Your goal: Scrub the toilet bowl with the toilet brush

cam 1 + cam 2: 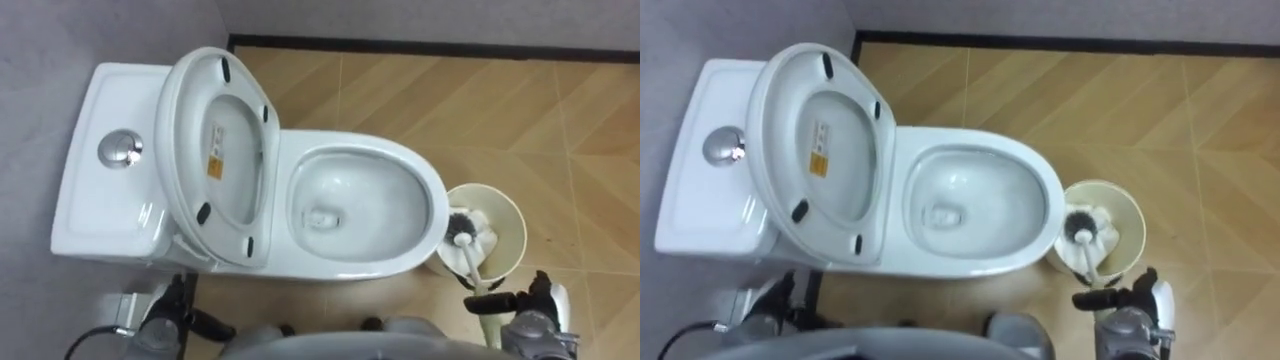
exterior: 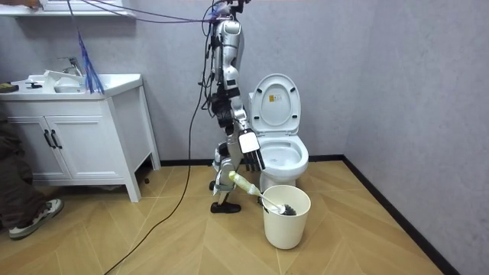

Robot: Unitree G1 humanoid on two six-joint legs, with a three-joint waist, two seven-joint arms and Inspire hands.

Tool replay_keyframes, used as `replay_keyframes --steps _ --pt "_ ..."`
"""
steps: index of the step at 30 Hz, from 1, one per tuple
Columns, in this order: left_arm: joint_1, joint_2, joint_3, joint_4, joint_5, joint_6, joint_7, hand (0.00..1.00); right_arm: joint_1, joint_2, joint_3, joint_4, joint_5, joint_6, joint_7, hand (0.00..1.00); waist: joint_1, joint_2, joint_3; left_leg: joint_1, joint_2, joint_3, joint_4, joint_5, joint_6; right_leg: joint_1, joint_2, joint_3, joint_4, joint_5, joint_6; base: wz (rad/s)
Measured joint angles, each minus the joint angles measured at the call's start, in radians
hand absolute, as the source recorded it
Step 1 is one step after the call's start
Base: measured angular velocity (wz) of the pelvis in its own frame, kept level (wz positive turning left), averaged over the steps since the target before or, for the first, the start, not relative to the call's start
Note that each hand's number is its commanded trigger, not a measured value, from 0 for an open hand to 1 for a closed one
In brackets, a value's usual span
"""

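Note:
The white toilet (image 1: 420, 180) stands before me with its seat and lid (image 1: 180, 110) raised against the tank (image 1: 100, 190), so the bowl lies open. To its right, a cream bucket (image 1: 515, 215) holds the toilet brush, whose dark bristle head (image 1: 462, 225) sits inside while the pale handle (image 1: 470, 262) leans out toward me. My right hand (image 1: 535, 305) hovers at the handle's near end, dark fingers stretched leftward across it; contact is unclear. In the room view that right hand (image 2: 250, 145) hangs just above the handle (image 2: 246, 186). My left hand (image 1: 165, 315) rests low at the left, fingers relaxed.
A round chrome flush button (image 1: 120, 148) sits on the tank. Grey walls close in behind and left of the toilet. The room view shows a white sink cabinet (image 2: 76, 137) at its left and a person's leg and shoe (image 2: 30, 214) at the edge. Wood floor lies around the bucket (image 2: 286, 225).

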Motion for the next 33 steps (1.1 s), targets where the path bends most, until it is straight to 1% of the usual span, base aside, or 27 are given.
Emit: replay_keyframes --steps 1,4,5,6,7,8,9,10,11,13,14,15,16,18,19,21,23,25,29,30,31,33 --pt "-0.012 -0.002 -0.002 0.004 0.0 -0.001 0.0 0.0 -0.005 -0.005 0.0 0.011 0.0 0.0 0.0 0.0 -0.001 0.003 0.0016 -0.017 0.0 -0.001 0.01 -0.001 0.002 -0.015 -0.001 -0.003 0.01 0.0 0.0 0.06" --pt "-0.086 -0.005 -0.025 0.026 -0.02 0.0 0.018 0.0 -0.08 -0.021 0.001 0.085 0.01 0.004 0.0 0.0 -0.001 0.01 0.0054 -0.132 0.0 -0.001 0.082 -0.003 0.005 -0.133 -0.01 -0.003 0.085 0.0 0.0 0.0" --pt "-0.1 -0.005 -0.031 0.033 -0.02 0.0 0.023 0.0 -0.093 -0.022 0.002 0.091 0.013 0.004 0.0 0.0 0.0 0.01 0.0056 -0.15 0.0 -0.001 0.09 -0.003 0.006 -0.154 -0.011 -0.002 0.098 0.0 0.0 0.0" --pt "-0.128 -0.005 -0.047 0.047 -0.027 0.0 0.029 0.0 -0.114 -0.027 0.01 0.105 0.032 0.004 0.0 0.0 -0.001 0.011 0.0073 -0.188 -0.001 -0.001 0.113 -0.004 0.012 -0.196 -0.016 -0.003 0.129 -0.001 -0.001 0.05" --pt "-0.156 -0.003 -0.071 0.054 -0.054 0.0 0.031 0.0 -0.137 -0.036 0.02 0.106 0.062 0.006 0.0 0.0 0.0 0.009 0.0125 -0.229 -0.007 -0.001 0.145 -0.004 0.017 -0.239 -0.026 -0.005 0.17 -0.006 -0.004 0.08" --pt "-0.169 -0.003 -0.078 0.054 -0.068 0.0 0.033 0.0 -0.149 -0.041 0.026 0.107 0.066 0.007 -0.001 0.0 0.001 0.007 0.014 -0.25 -0.01 -0.001 0.16 -0.005 0.022 -0.261 -0.031 -0.004 0.188 -0.013 -0.006 0.12" --pt "-0.194 -0.001 -0.099 0.054 -0.094 0.0 0.036 0.0 -0.174 -0.051 0.034 0.11 0.072 0.013 -0.001 0.0 0.0 0.003 0.0179 -0.295 -0.016 -0.001 0.194 -0.012 0.035 -0.307 -0.041 -0.002 0.226 -0.03 -0.009 0.13" --pt "-0.223 -0.001 -0.118 0.051 -0.121 0.0 0.039 0.0 -0.199 -0.061 0.052 0.112 0.078 0.016 -0.001 0.0 0.002 -0.003 0.0241 -0.344 -0.019 0.002 0.235 -0.017 0.042 -0.359 -0.046 0.011 0.268 -0.043 -0.006 0.1" --pt "-0.235 0.0 -0.129 0.049 -0.134 0.0 0.041 0.0 -0.211 -0.065 0.065 0.113 0.084 0.016 0.0 0.0 0.005 -0.004 0.0251 -0.369 -0.02 0.003 0.254 -0.018 0.044 -0.385 -0.048 0.013 0.286 -0.046 -0.005 0.09" --pt "-0.274 0.001 -0.169 0.029 -0.195 -0.001 0.041 0.0 -0.246 -0.085 0.104 0.114 0.105 0.017 0.0 0.0 0.01 -0.005 0.0278 -0.464 -0.021 0.001 0.321 -0.024 0.051 -0.475 -0.06 0.009 0.351 -0.051 -0.004 0.11" --pt "-0.282 0.001 -0.177 0.021 -0.21 -0.001 0.04 0.0 -0.262 -0.09 0.112 0.114 0.112 0.017 0.0 0.0 0.015 -0.004 0.0286 -0.486 -0.021 0.0 0.335 -0.026 0.053 -0.496 -0.061 0.01 0.366 -0.052 -0.004 0.08" --pt "-0.299 0.0 -0.189 0.009 -0.233 -0.004 0.04 0.0 -0.276 -0.103 0.126 0.115 0.124 0.017 -0.001 0.0 0.023 0.0 0.0315 -0.53 -0.02 -0.005 0.37 -0.033 0.055 -0.534 -0.062 0.01 0.396 -0.052 -0.005 0.06" --pt "-0.31 0.0 -0.191 -0.006 -0.253 -0.007 0.041 0.0 -0.28 -0.111 0.133 0.116 0.133 0.018 -0.001 0.0 0.026 0.001 0.0319 -0.568 -0.021 -0.007 0.397 -0.034 0.056 -0.569 -0.066 0.009 0.421 -0.053 -0.005 0.07" --pt "-0.321 0.002 -0.204 -0.021 -0.278 -0.008 0.043 0.0 -0.292 -0.122 0.143 0.115 0.141 0.018 -0.002 0.0 0.028 0.002 0.0321 -0.611 -0.027 -0.009 0.428 -0.036 0.059 -0.614 -0.077 0.009 0.458 -0.056 -0.007 0.12" --pt "-0.323 0.003 -0.217 -0.035 -0.297 -0.009 0.045 0.0 -0.298 -0.13 0.148 0.114 0.149 0.02 -0.003 0.0 0.028 0.002 0.0325 -0.64 -0.033 -0.01 0.452 -0.038 0.063 -0.643 -0.084 0.011 0.486 -0.061 -0.007 0.12" --pt "-0.323 0.003 -0.237 -0.059 -0.318 -0.009 0.046 0.0 -0.3 -0.142 0.165 0.115 0.167 0.026 -0.008 0.0 0.031 0.003 0.0322 -0.682 -0.037 -0.008 0.487 -0.044 0.067 -0.686 -0.095 0.012 0.529 -0.073 -0.005 0.11" --pt "-0.322 0.006 -0.258 -0.08 -0.338 -0.009 0.046 0.0 -0.3 -0.149 0.177 0.114 0.184 0.026 -0.011 0.0 0.039 0.004 0.0322 -0.722 -0.035 -0.008 0.522 -0.053 0.065 -0.724 -0.095 0.015 0.559 -0.079 -0.005 0.03" --pt "-0.322 0.013 -0.282 -0.12 -0.355 -0.011 0.047 0.0 -0.312 -0.165 0.185 0.115 0.18 0.027 -0.01 0.0 0.053 0.011 0.0325 -0.782 -0.034 -0.01 0.568 -0.063 0.062 -0.783 -0.097 0.017 0.601 -0.084 -0.009 0.0" --pt "-0.321 0.022 -0.289 -0.158 -0.363 -0.019 0.048 0.0 -0.338 -0.175 0.187 0.115 0.18 0.027 -0.01 0.0 0.06 0.017 0.034 -0.85 -0.033 -0.008 0.619 -0.072 0.061 -0.854 -0.101 0.023 0.657 -0.095 -0.016 0.01" --pt "-0.329 0.023 -0.302 -0.16 -0.363 -0.023 0.049 0.0 -0.35 -0.182 0.201 0.116 0.18 0.027 -0.01 0.0 0.07 0.022 0.036 -0.871 -0.03 -0.004 0.63 -0.073 0.062 -0.878 -0.102 0.026 0.667 -0.097 -0.014 0.0" --pt "-0.334 0.022 -0.319 -0.165 -0.363 -0.024 0.049 0.0 -0.354 -0.194 0.221 0.116 0.178 0.027 -0.01 0.0 0.078 0.03 0.039 -0.893 -0.031 -0.003 0.641 -0.073 0.062 -0.901 -0.106 0.025 0.681 -0.098 -0.015 0.0" --pt "-0.333 0.025 -0.335 -0.18 -0.364 -0.026 0.048 0.0 -0.365 -0.2 0.239 0.115 0.177 0.026 -0.01 0.0 0.079 0.037 0.0387 -0.922 -0.036 -0.001 0.655 -0.073 0.062 -0.933 -0.114 0.028 0.704 -0.103 -0.021 0.11"
